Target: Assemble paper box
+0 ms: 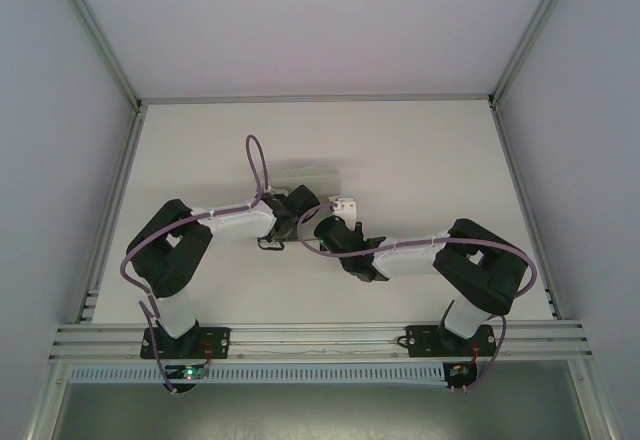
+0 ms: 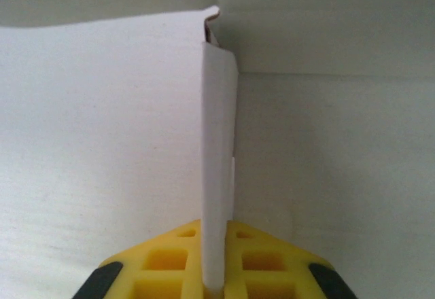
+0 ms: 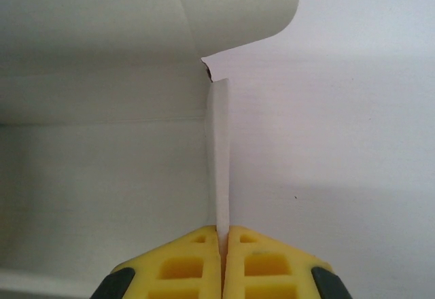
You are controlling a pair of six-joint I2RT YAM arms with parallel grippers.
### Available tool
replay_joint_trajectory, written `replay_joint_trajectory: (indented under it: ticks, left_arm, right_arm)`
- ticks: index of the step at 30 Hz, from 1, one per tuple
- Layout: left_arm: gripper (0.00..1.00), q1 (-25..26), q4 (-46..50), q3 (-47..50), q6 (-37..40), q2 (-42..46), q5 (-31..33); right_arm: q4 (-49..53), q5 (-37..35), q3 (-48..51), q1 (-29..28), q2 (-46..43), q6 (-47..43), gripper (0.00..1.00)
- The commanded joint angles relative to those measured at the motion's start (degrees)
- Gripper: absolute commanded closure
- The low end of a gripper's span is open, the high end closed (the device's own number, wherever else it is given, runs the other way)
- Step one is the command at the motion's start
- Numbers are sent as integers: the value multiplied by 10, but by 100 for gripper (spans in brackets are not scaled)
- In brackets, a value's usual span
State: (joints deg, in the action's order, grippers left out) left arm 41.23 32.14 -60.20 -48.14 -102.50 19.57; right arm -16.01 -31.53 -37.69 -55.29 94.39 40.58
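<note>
The paper box (image 1: 343,204) sits mid-table (image 1: 420,150), between both arms. The left gripper (image 2: 216,275) is pinched tight on its upright flap, and the right gripper (image 3: 222,265) is clamped likewise on another. A purple cable (image 1: 263,172) loops just beside.

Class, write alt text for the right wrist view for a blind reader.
The right arm's two yellow fingers are shut on a thin panel of the white paper box, seen edge-on. More white card spreads to the left, with a curved flap above.
</note>
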Motion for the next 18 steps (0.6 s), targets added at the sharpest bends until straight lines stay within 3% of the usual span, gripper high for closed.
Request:
replay_joint_trajectory:
  ticks: [1, 5, 10, 13, 18]
  left_arm:
    - [99, -10, 110, -2, -14, -30, 95]
    - [96, -19, 187, -4, -67, -32, 172]
    - [95, -33, 221, 14, -110, -14, 215]
    - [95, -32, 230, 2, -115, -22, 210]
    - [86, -33, 173, 20, -74, -10, 161]
  right_arm:
    - [48, -33, 19, 0, -8, 2, 100]
    - [69, -58, 23, 1, -22, 10, 100]
    - [83, -71, 24, 0, -25, 13, 100]
    - [87, -73, 20, 1, -22, 15, 100]
    - [93, -74, 19, 0, -22, 17, 100]
